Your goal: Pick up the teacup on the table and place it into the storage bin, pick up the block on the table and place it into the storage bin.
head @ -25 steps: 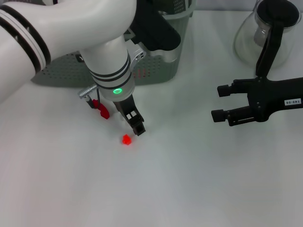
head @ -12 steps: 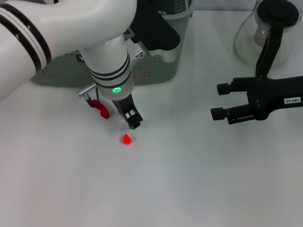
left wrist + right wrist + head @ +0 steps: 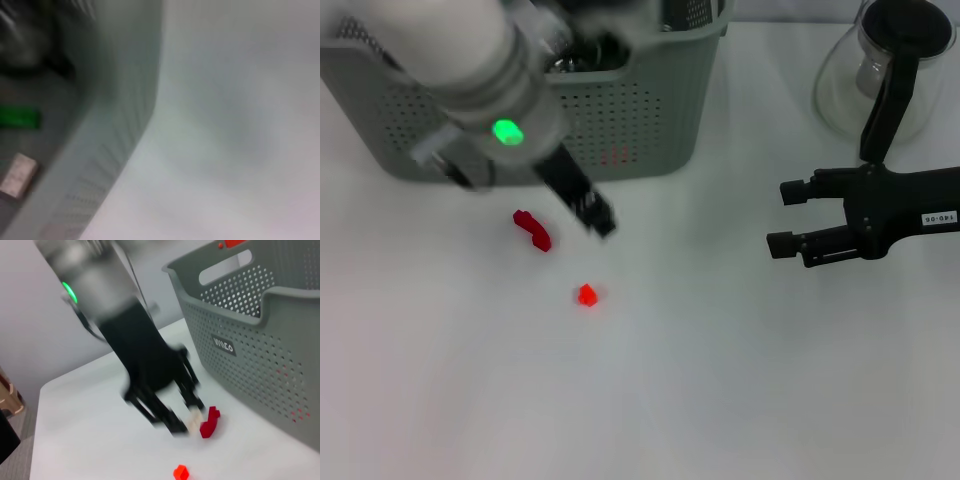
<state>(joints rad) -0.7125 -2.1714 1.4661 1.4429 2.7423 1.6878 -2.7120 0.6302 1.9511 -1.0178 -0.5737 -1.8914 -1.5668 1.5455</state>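
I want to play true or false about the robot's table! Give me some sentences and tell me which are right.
1. The small red block lies on the table. True.
2. The left gripper is holding the block. False: it hangs above the table, and the block lies apart from it, untouched.
3. The bin is grey-green with many little holes in its walls. True.
4. The glass carafe stands inside the bin. False: it stands on the table, far to the bin's right.
5. The right gripper is open and holds nothing. True.
6. The curved red piece is in the bin. False: it lies on the table in front of the bin.
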